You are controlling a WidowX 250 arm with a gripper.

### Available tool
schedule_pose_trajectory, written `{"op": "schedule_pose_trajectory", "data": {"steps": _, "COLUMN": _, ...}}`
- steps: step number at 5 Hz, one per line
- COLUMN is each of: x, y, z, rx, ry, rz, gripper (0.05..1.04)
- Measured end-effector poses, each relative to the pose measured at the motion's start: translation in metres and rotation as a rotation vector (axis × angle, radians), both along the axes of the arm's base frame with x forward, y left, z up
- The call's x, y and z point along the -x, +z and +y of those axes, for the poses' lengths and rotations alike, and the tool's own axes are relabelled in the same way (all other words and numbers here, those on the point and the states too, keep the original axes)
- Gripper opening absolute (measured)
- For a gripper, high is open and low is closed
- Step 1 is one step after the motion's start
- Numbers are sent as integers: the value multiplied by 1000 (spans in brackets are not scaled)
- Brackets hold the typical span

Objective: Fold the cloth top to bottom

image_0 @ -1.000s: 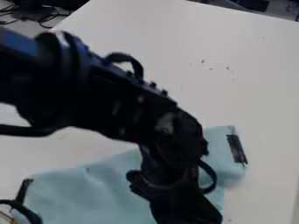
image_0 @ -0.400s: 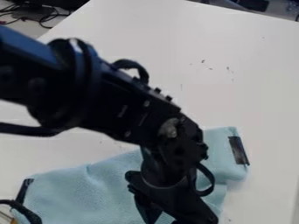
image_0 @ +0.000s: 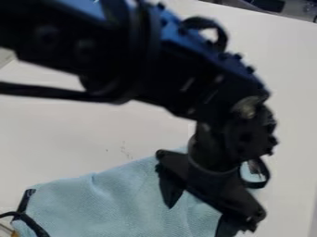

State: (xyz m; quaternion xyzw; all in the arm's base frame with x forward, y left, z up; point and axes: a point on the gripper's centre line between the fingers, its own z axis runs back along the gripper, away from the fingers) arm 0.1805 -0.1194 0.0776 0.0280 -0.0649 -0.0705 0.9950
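Over the blue cloth (image_0: 111,201), fingers (image_0: 169,187) spread apart

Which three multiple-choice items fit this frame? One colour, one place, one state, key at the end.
1. What colour is the cloth?
A) Red
B) Light blue
C) Yellow

2. Where in the image is the end effector?
A) Lower right, over the cloth
B) Upper left corner
C) Lower left corner

3. How do the end effector's fingers stand?
A) Closed together
B) Crossed over each other
C) Spread apart

Key:
1: B, the fabric shows pale blue against the white table.
2: A, blue fabric shows around the left-hand finger in the image's lower right.
3: C, a wide gap with cloth visible through it separates the two fingers.
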Motion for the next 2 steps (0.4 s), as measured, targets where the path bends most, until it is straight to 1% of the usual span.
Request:
{"op": "schedule_pose_trajectory", "data": {"steps": 1, "x": -9, "y": 9, "z": -2, "rx": -28, "ry": 5, "rz": -21, "gripper": 1003}}
{"op": "schedule_pose_trajectory", "data": {"steps": 2, "x": -12, "y": 2, "z": -3, "rx": 3, "ry": 2, "rz": -19, "gripper": 1003}}
